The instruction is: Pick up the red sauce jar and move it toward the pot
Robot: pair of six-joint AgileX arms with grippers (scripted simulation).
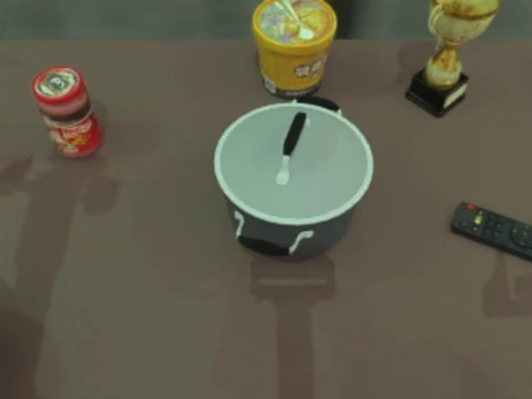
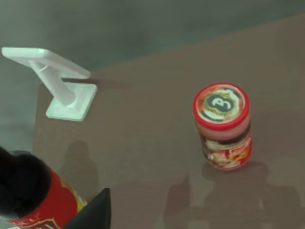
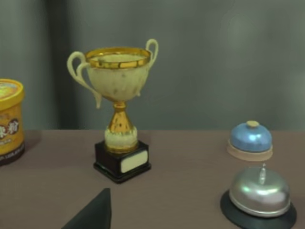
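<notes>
The red sauce jar stands upright at the table's far left, red lid with a round sticker on top, and shows again in the left wrist view. The dark grey pot with its pale lid and black handle sits in the middle of the table. Neither arm appears in the top view. In the left wrist view only one dark finger of my left gripper shows, well short of the jar, with bare table beside it. The right wrist view likewise shows a single finger, nothing against it.
A yellow tub stands just behind the pot. A gold trophy is at the back right and a black remote at the right edge. A white stand and a red-labelled bottle lie near my left gripper. Two bells sit beside the trophy.
</notes>
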